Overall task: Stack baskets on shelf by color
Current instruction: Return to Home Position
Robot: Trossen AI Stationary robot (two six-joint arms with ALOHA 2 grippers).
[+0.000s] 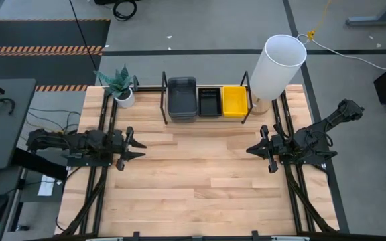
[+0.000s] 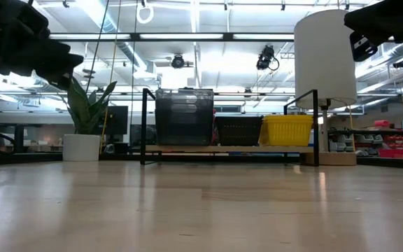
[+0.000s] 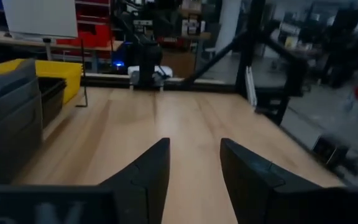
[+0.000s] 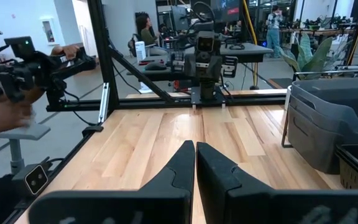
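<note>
The light-wood shelf [image 1: 206, 119] with black uprights stands at the table's far edge. On it sit, side by side, a stack of smoky-grey baskets [image 1: 181, 98], a black basket [image 1: 209, 102] and a yellow basket [image 1: 234, 100]; the low view shows the same grey [image 2: 184, 115], black [image 2: 238, 130] and yellow [image 2: 286, 129] baskets resting by their bottoms on the plank. My left gripper [image 1: 141, 148] hovers open over the table's left side, its fingers pointing toward the right. My right gripper [image 1: 249, 150] hovers shut over the right side, pointing left. Neither holds anything.
A tall white cylinder [image 1: 278, 67] stands by the shelf's right end and a potted plant [image 1: 120, 87] by its left end. Bare wooden tabletop [image 1: 200, 181] lies between the arms and toward the near edge. A person's hand [image 4: 5, 112] shows beyond the table in the right wrist view.
</note>
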